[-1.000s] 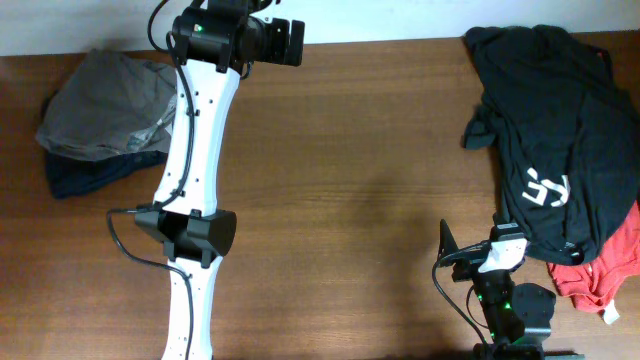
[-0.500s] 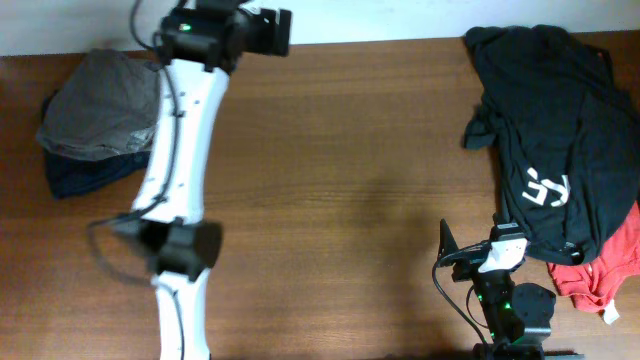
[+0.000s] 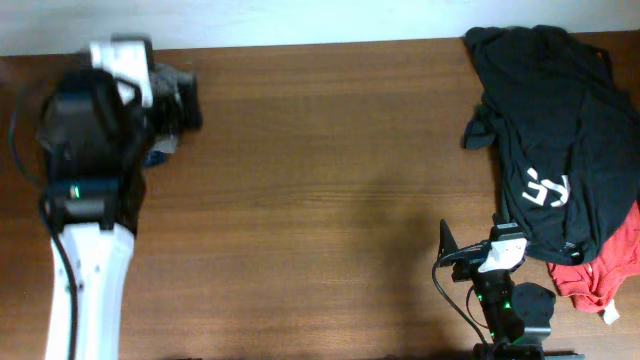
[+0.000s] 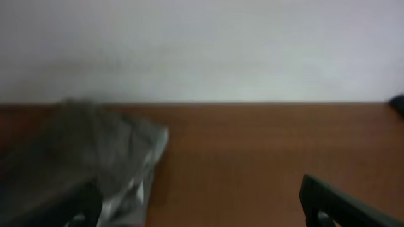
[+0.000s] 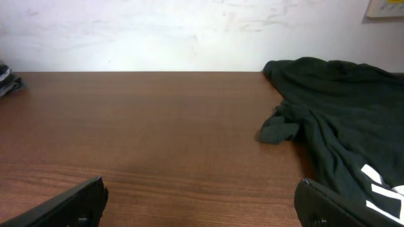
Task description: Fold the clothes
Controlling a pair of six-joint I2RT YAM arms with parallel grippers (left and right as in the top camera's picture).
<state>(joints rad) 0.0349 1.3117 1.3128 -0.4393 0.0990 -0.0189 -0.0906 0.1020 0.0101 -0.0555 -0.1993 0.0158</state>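
The clothes [image 4: 82, 157], a crumpled grey-olive heap, lie at the table's far left corner and look blurred in the left wrist view. From overhead my left arm covers nearly all of that heap. My left gripper [image 3: 186, 100] [image 4: 202, 217] hangs open at the heap's right edge; one dark finger [image 4: 85, 205] is over the cloth and the other [image 4: 341, 202] over bare wood. My right gripper [image 3: 475, 252] [image 5: 208, 211] rests open and empty low over the table at the front right. A sliver of the clothes [image 5: 7, 79] shows far off in the right wrist view.
A black T-shirt with white print [image 3: 560, 130] [image 5: 341, 113] is spread over the back right of the brown table [image 3: 330, 200]. A red garment [image 3: 600, 280] lies beside my right arm. A white wall runs behind the table's back edge.
My left arm has swung from the back middle of the table leftward until it is over the grey heap, its gripper staying open. The right arm has not moved.
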